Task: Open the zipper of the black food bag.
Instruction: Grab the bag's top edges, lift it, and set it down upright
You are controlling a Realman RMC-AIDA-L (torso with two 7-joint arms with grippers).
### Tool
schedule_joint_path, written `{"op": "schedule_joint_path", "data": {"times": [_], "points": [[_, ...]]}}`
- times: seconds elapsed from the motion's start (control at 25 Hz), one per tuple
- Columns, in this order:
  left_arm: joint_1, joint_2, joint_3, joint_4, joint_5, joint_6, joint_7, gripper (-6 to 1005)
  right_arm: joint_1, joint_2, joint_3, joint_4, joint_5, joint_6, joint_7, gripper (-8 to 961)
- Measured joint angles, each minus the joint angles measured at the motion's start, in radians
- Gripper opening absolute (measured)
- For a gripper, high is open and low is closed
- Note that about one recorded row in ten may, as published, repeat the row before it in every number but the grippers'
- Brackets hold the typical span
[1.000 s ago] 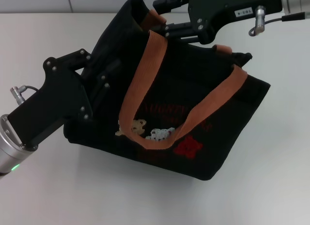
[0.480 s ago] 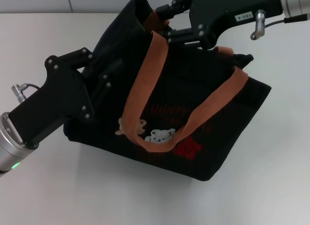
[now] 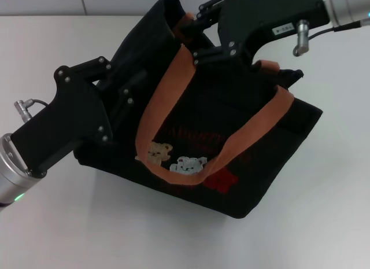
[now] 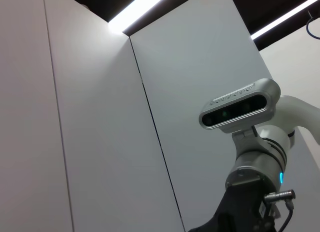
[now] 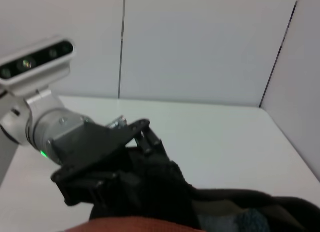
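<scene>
**Both grippers at the black food bag's rim**

The right gripper (image 3: 193, 34) reaches in over the bag's far top edge, its black fingers (image 3: 202, 52) pressed into the fabric beside the rear orange-brown strap (image 3: 263, 65); they are partly apart, but whether they are pinched on anything cannot be told, since the tips sit black against black cloth. The left gripper (image 3: 136, 87) pushes into the bag's left end (the right wrist view shows it there too, fingers buried in the fabric (image 5: 150, 139)), and its closure cannot be told either. The black food bag (image 3: 254, 165) stands tilted on the white table (image 3: 52, 223), the front strap (image 3: 167, 113) looping down over the bear patches (image 3: 173, 159). The zipper cannot be made out.
</scene>
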Motion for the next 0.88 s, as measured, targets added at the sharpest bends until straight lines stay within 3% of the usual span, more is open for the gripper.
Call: {"op": "schedule_joint_path", "data": {"times": [0.52, 0.68, 0.88], "points": [[-0.006, 0.0, 0.001, 0.001, 0.0, 0.005, 0.0, 203, 0.026, 0.003, -0.098, -0.006, -0.048, 0.092, 0.014, 315], [-0.006, 0.0, 0.002, 0.001, 0.0, 0.007, 0.0, 204, 0.02, 0.004, -0.1, 0.0, -0.048, 0.108, 0.014, 135], [-0.006, 0.0, 0.002, 0.001, -0.001, 0.007, 0.0, 204, 0.0, 0.004, -0.093, 0.0, -0.048, 0.104, 0.023, 58]]}}
